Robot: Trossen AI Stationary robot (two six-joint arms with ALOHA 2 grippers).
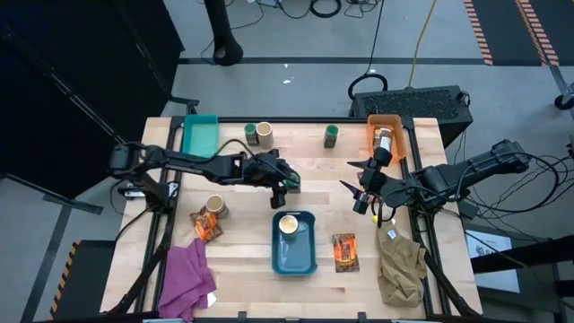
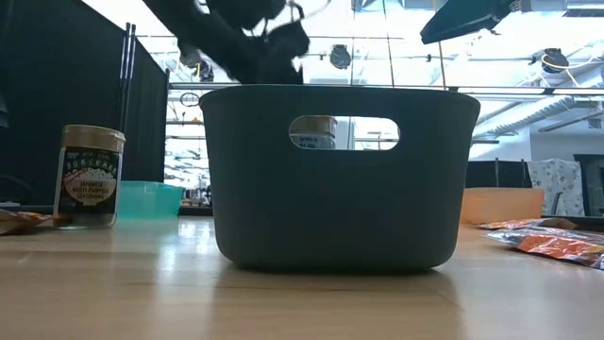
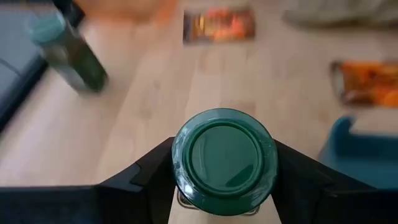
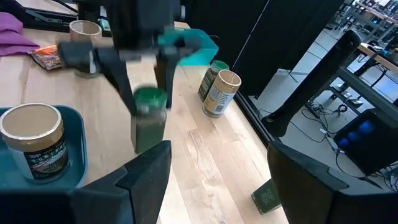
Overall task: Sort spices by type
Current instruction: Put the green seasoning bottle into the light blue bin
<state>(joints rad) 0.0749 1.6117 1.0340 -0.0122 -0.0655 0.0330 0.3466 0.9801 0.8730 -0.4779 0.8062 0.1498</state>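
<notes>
Grey floor, black curtain, ceiling lights

The jar standing at the left of the low view carries a dark label with pale lettering; the lines "JAPANESE" and "MULTI-PURPOSE" can be made out on it, while the smaller print above and below them is too fine to read. The jar in the blue bin shows a printed label in the right wrist view, but its words are not legible. No other text can be read.
</notes>
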